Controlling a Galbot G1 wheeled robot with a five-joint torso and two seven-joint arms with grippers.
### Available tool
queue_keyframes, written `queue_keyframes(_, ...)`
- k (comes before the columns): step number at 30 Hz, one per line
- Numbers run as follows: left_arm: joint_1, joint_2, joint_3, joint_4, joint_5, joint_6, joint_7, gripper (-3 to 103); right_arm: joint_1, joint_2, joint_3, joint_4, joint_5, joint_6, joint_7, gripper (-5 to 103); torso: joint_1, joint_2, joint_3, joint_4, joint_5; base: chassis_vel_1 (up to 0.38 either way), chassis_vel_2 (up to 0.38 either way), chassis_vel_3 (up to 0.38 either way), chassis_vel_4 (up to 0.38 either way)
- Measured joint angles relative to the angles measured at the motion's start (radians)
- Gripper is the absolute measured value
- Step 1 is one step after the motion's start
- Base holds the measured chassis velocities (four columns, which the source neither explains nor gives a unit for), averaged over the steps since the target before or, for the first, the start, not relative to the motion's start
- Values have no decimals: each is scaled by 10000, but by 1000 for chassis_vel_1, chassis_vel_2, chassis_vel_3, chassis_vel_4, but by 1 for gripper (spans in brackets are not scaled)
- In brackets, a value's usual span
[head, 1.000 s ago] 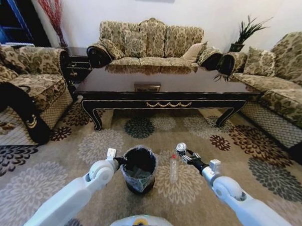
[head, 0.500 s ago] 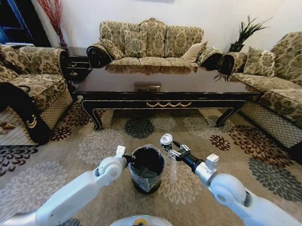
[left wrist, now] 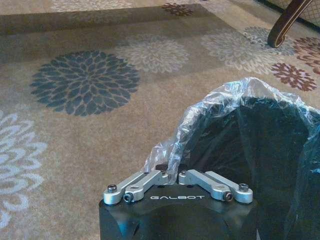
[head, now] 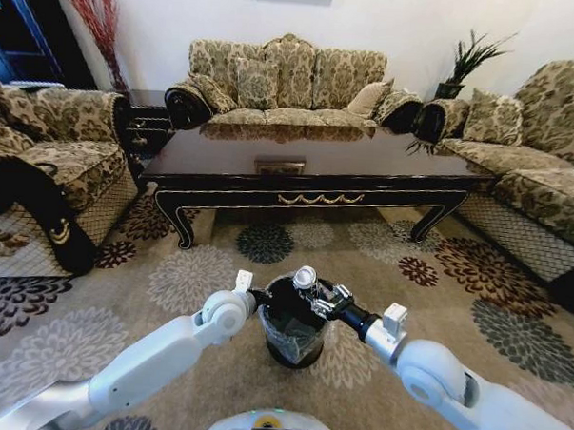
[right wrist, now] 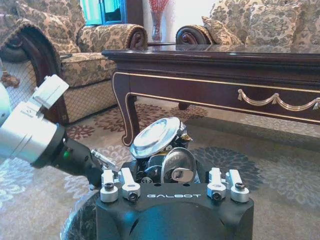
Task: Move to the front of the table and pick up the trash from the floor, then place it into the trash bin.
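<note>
The small black trash bin [head: 294,328], lined with a crinkled clear bag, stands on the flowered floor [head: 199,268] in front of the long dark table [head: 316,199]. My left gripper [head: 259,297] is shut on the bin's near-left rim; in the left wrist view its fingers [left wrist: 142,182] pinch the bag's folded edge [left wrist: 165,150] beside the bin's dark inside [left wrist: 250,145]. My right gripper [head: 314,292] is shut on a piece of trash, a small round dark-and-silver item [head: 305,277], and holds it just over the bin's opening. The right wrist view shows that piece [right wrist: 156,138] tilted in the gripper [right wrist: 167,162].
Patterned sofas stand on the left [head: 51,157], behind the table [head: 283,82] and on the right [head: 537,159]. A dark side table [head: 143,118] fills the back left corner. The table's curved leg [right wrist: 125,110] is close ahead. Open carpet lies on both sides of the bin.
My left gripper has shifted right with the bin in its grip. My right gripper has swung left with the round piece, from beside the bin to over its opening.
</note>
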Motion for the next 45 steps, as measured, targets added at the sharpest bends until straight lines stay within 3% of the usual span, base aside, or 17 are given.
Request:
queue_keyframes(3,23,43,-19,-78,0,-4,-22,4,23,-26,-73,-54,-86,-36,-70,58,0,0,0,-1,0,0,0,0,0)
queue_keyframes(8,91,146,-121,-101,30,-4,-25,4,-13,17,-141,-111,-116,-123,-119,74,0,0,0,0,-1,0,0,0,0)
queue_keyframes(11,201,207,-285,-103,53,-4,-16,4,-84,90,-205,-145,-157,-174,-118,90,0,0,0,-1,-1,0,0,0,0)
queue_keyframes(16,453,266,-441,-148,136,3,19,4,-102,103,-169,-110,-74,-203,-103,100,0,0,0,-1,-1,0,0,0,0)
queue_keyframes(24,967,639,-1016,-170,477,2,225,4,-83,222,-44,-116,14,-214,-50,100,0,0,0,-1,-2,0,0,0,0)
queue_keyframes(31,2311,878,-3088,-236,1016,-26,625,4,78,444,135,-440,115,-164,44,100,0,0,-1,2,-2,0,0,0,0)
queue_keyframes(37,3054,1199,-4215,-233,1458,-203,1028,4,158,727,205,-956,69,-110,244,100,0,0,-1,2,0,0,0,0,0)
queue_keyframes(45,3067,1436,-4507,-33,1279,-323,1294,4,256,1194,163,-1962,-115,-341,749,100,0,0,0,-4,-2,0,0,0,0)
